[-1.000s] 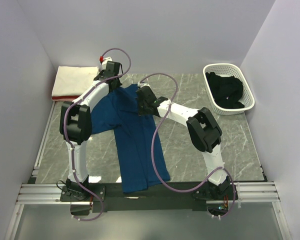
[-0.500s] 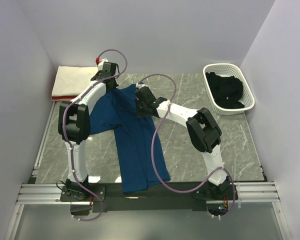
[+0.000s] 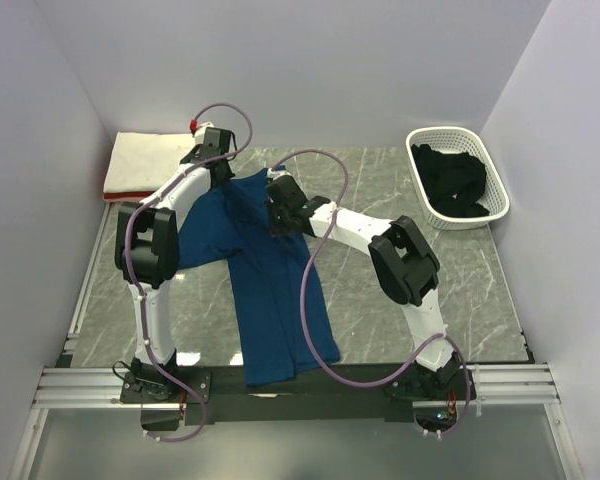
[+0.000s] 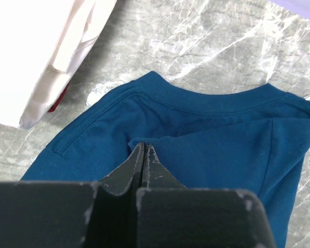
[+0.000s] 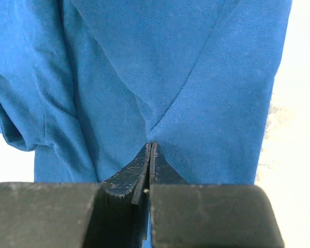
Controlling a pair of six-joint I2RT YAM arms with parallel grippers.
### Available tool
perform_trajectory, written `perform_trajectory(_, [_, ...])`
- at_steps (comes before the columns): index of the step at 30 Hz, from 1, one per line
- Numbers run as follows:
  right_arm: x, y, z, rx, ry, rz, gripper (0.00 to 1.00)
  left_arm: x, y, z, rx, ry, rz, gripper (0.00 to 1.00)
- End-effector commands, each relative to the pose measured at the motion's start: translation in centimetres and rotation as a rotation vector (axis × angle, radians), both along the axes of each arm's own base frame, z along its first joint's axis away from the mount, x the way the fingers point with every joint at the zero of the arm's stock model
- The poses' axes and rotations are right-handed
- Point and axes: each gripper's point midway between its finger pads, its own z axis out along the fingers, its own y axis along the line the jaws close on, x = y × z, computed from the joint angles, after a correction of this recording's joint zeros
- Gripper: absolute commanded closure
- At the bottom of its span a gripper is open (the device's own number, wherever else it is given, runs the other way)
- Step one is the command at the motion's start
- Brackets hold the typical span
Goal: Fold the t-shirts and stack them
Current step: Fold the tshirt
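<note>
A blue t-shirt (image 3: 275, 300) lies spread lengthwise on the marble table, its collar end toward the back. My left gripper (image 3: 223, 172) is shut on a fold of its cloth near the collar (image 4: 212, 98); in the left wrist view the left gripper (image 4: 143, 145) has its jaws pressed together on the blue cloth. My right gripper (image 3: 277, 207) is shut on a pinch of the same shirt (image 5: 196, 77); the right wrist view has the right gripper (image 5: 151, 144) with creases running out from its tips. A cream-white folded t-shirt (image 3: 150, 160) lies on a pink-red one at the back left.
A white lattice basket (image 3: 485, 165) at the back right holds a black t-shirt (image 3: 450, 180). The folded stack (image 4: 41, 46) lies just left of the blue shirt's collar. Grey walls enclose the table on three sides.
Both grippers have shifted slightly to the left, taking the collar end of the blue shirt with them. Both stayed shut.
</note>
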Motion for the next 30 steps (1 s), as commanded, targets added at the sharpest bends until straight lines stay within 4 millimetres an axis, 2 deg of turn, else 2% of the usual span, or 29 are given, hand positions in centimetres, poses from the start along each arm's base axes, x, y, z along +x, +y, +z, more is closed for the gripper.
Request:
perform_trajectory(1, [0.6,1.4,1.3,0.025,-0.030,0.021,1.00,0.1,0.9,3.7,-0.006,-0.084,0.029,1.00])
perform_trajectory(12, [0.8,1.8,2.4,0.051,-0.042,0.023,1.00,0.4,1.8,4.4,-0.009,-0.094,0.039,1.00])
perform_trajectory(19, [0.5,2.3,1.4,0.053,-0.009,0.049,1.00,0.3,1.8,2.7,-0.009,-0.061,0.038,1.00])
perform_trajectory(22, [0.2,2.7,1.1,0.054,0.004,0.073,0.94,0.3,1.8,1.5,-0.011,-0.034,0.035,1.00])
perform_trajectory(25, [-0.1,2.5,0.6,0.037,0.020,0.085,0.74,0.3,1.6,0.5,-0.013,-0.014,0.029,0.96])
perform_trajectory(26, [-0.2,2.4,0.8,0.033,0.019,0.083,0.59,0.2,1.7,-0.2,-0.012,-0.002,0.030,0.96])
perform_trajectory(28, [-0.5,1.9,0.8,0.023,0.020,0.074,0.50,0.1,1.5,-0.9,-0.016,0.009,0.027,0.94])
perform_trajectory(30, [-0.7,1.6,2.9,0.047,-0.004,0.069,0.42,-0.1,1.5,-1.6,-0.021,0.022,0.027,0.92])
